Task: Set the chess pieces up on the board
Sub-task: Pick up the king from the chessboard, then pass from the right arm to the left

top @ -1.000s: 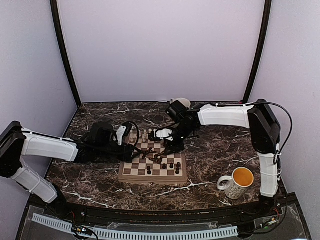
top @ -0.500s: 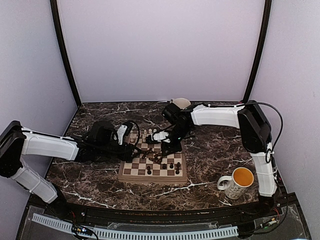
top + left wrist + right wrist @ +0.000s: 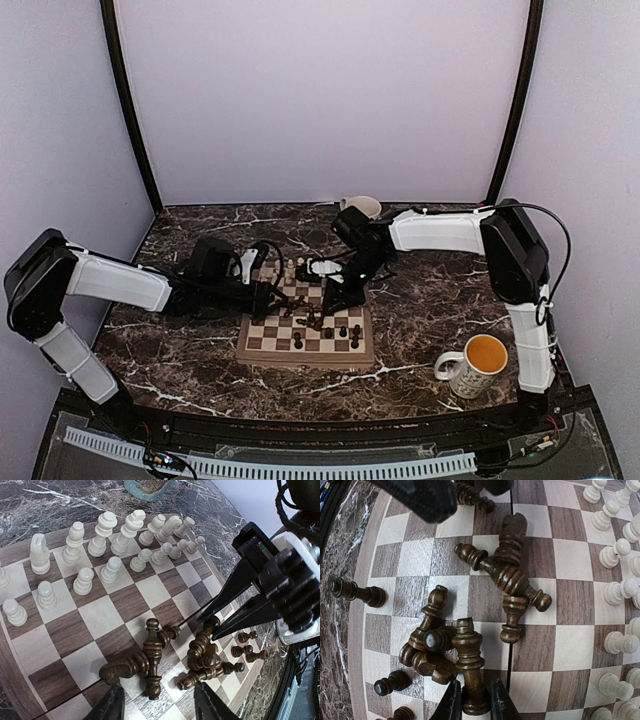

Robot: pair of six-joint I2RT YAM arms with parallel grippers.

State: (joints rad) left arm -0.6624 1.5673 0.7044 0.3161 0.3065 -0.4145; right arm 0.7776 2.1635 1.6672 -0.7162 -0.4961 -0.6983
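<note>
My right gripper (image 3: 474, 704) has its two black fingers pinched on the round foot of a dark brown turned wooden piece (image 3: 469, 652). The piece sits at the edge of a glossy heap of fallen dark pieces (image 3: 506, 575), tangled across the middle of the thick checkered wooden board (image 3: 356, 630). My left gripper (image 3: 159, 706) hangs just above that heap, jaws spread and holding nothing, and beyond it the smooth cream-white pieces (image 3: 106, 527) stand in two ranks along the board's far edge.
</note>
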